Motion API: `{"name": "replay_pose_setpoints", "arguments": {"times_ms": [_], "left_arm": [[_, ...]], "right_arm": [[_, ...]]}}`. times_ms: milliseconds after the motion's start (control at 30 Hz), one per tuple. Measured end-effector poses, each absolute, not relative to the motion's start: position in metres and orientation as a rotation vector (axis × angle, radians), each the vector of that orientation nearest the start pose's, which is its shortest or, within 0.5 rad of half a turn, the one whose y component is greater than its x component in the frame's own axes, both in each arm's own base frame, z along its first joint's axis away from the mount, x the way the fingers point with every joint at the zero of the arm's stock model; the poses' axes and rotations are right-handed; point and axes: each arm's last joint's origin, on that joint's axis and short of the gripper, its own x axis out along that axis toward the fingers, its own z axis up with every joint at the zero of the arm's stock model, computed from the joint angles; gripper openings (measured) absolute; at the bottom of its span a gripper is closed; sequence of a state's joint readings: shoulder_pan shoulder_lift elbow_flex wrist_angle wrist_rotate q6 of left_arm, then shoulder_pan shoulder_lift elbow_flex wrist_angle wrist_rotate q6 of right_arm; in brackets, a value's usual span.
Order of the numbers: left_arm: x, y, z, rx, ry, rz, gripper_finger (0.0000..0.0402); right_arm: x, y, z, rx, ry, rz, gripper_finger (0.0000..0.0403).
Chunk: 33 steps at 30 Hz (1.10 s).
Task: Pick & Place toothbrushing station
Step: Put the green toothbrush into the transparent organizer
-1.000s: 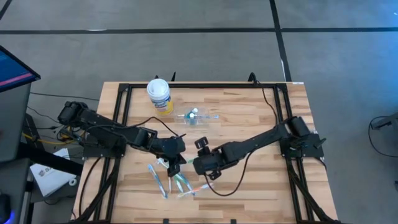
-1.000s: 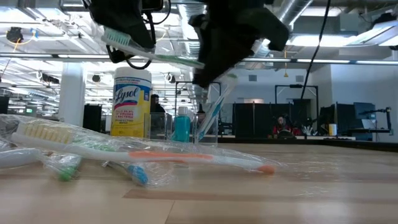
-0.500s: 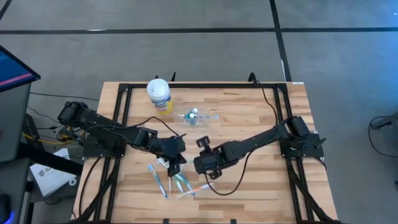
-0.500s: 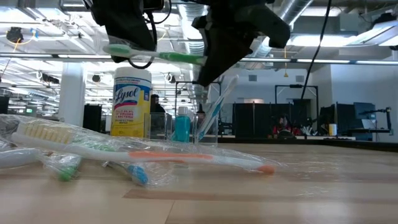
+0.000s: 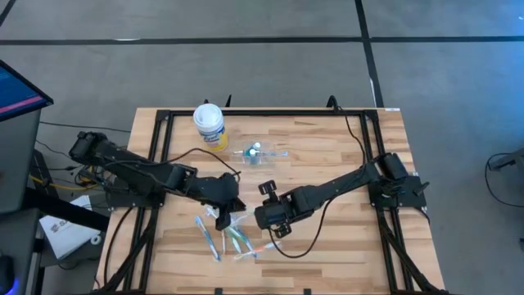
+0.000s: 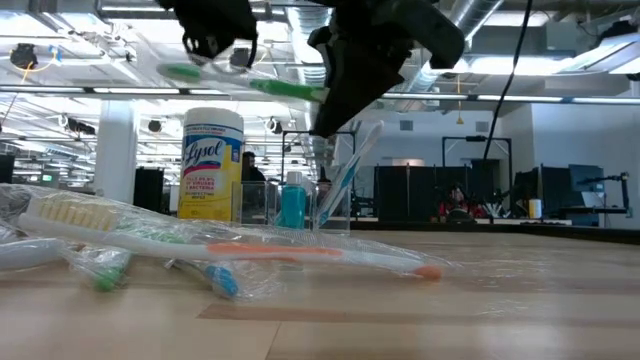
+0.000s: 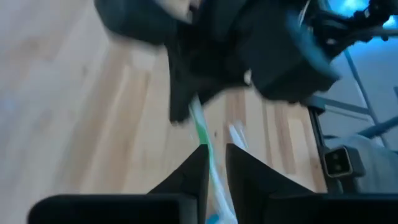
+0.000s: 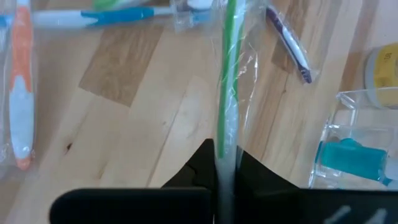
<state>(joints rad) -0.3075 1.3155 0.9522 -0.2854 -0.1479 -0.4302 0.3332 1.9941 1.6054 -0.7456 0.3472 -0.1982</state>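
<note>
We see both arms meeting over the middle of the bench (image 5: pixel 327 238), above the loose pile of toothbrushes (image 5: pixel 233 242).

Right claw (image 8: pixel 222 163) — fingers clamped tight on a green toothbrush (image 8: pixel 229 74) still in its clear wrapper; the handle runs straight out from between the fingers. In the low view that green toothbrush hangs roughly level in the air, well above the bench, with the right claw gripping one end.

Left claw (image 7: pixel 214 163) — fingers slightly parted, narrow gap, near the other end of the green toothbrush. We cannot tell whether the fingers actually touch it. In the high view the left claw sits just left of the right one, near the middle of the bench.

Clear plastic cup (image 5: pixel 255 155) stands on the far part of the bench, right of the yellow canister (image 5: pixel 210 125) and well apart from both claws. The blue tube (image 6: pixel 291 205) is inside the cup, upright, along with a white-and-blue toothbrush (image 6: pixel 345 180) leaning in it.

Pile on the near bench: an orange-and-white toothbrush (image 8: pixel 20 93), a blue-handled one (image 8: pixel 106 17) and a purple-tipped one (image 8: pixel 289 43), all wrapped and lying flat.
</note>
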Motion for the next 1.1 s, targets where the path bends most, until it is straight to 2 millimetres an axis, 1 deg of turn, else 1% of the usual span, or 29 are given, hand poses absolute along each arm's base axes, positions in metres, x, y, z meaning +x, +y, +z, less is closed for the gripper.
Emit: {"name": "replay_pose_setpoints", "arguments": {"times_ms": [200,400,500,567,633,700,800,900,1000,1100], "left_arm": [[0.255,-0.085,0.286,-0.193,0.584,-0.031,0.0073],[0.241,-0.093,0.298,-0.108,0.508,0.011,0.0073],[0.238,-0.097,0.300,-0.068,0.485,0.041,0.0072],[0.236,-0.100,0.300,-0.051,0.482,0.060,0.0072],[0.236,-0.102,0.299,-0.041,0.468,0.073,0.0072],[0.234,-0.102,0.293,-0.025,0.474,0.097,0.0072],[0.230,-0.101,0.286,-0.016,0.474,0.122,0.0072],[0.229,-0.100,0.281,-0.032,0.419,0.123,0.0072],[0.229,-0.100,0.279,-0.037,0.331,0.100,0.0072],[0.229,-0.100,0.275,-0.023,0.249,0.082,0.0072]], "right_arm": [[0.402,0.130,0.230,-0.505,0.998,0.119,0.0007],[0.401,0.130,0.236,-0.456,0.921,0.125,0.0007],[0.402,0.131,0.234,-0.436,0.874,0.138,0.0007],[0.397,0.130,0.234,-0.421,0.858,0.164,0.0007],[0.396,0.130,0.236,-0.394,0.791,0.169,0.0007],[0.387,0.127,0.234,-0.382,0.767,0.171,0.0007],[0.376,0.124,0.233,-0.340,0.670,0.201,0.0007],[0.363,0.122,0.241,-0.292,0.543,0.220,0.0007],[0.349,0.118,0.243,-0.258,0.472,0.215,0.0007],[0.340,0.114,0.247,-0.221,0.377,0.207,0.0007]]}}
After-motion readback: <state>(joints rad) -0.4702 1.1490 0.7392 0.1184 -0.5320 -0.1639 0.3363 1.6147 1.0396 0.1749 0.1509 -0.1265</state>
